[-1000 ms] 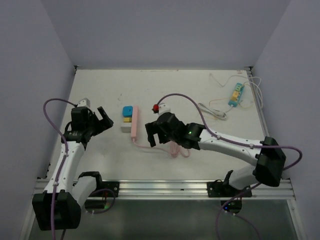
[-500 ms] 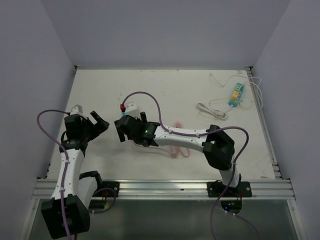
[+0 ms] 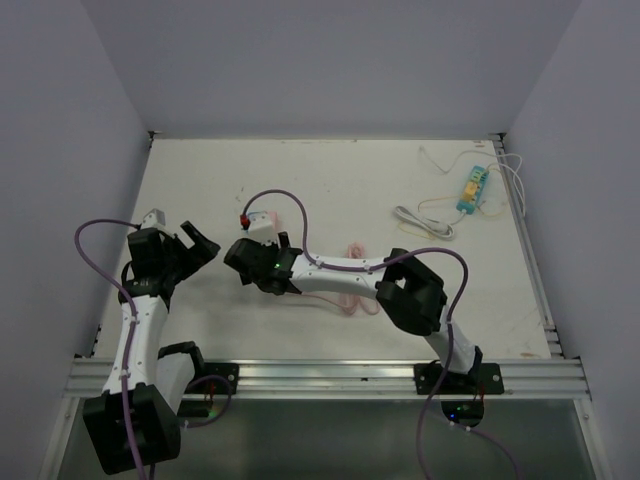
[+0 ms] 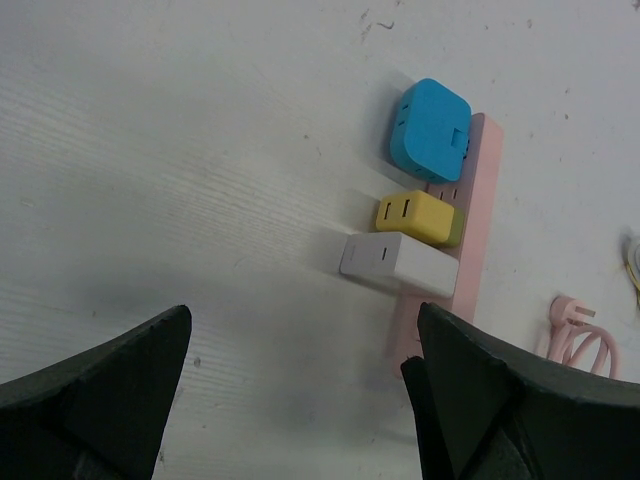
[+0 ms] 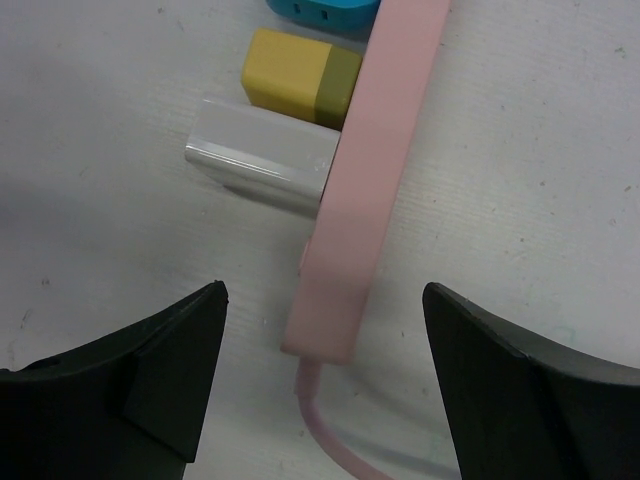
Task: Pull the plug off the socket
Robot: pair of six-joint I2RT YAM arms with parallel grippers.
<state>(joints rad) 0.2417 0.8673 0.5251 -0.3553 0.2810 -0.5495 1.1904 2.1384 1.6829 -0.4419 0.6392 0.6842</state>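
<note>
- White block-shaped plastic plug [image 5: 262,160] lies left of centre on the pale desk [image 3: 330,180]. It is pushed sideways into a long pink plastic power strip [image 5: 365,180], beside a yellow cube plug [image 5: 300,68] and a rounded blue plug [image 4: 430,130]. Which plug is meant I cannot tell; the white one is nearest the strip's cable end.
- Left jaws hang wide open and empty, just left of the plugs.
- The plug looks light, rigid and smooth-sided, probably held only by its prongs. Pinch its two long side faces and pull straight away from the strip.
- The strip seems light enough to slide along, so it likely needs pinning.
- Right jaws stand apart, straddling the strip's cable end without touching it.
- Coiled pink cable [image 3: 350,303] lies further right.
</note>
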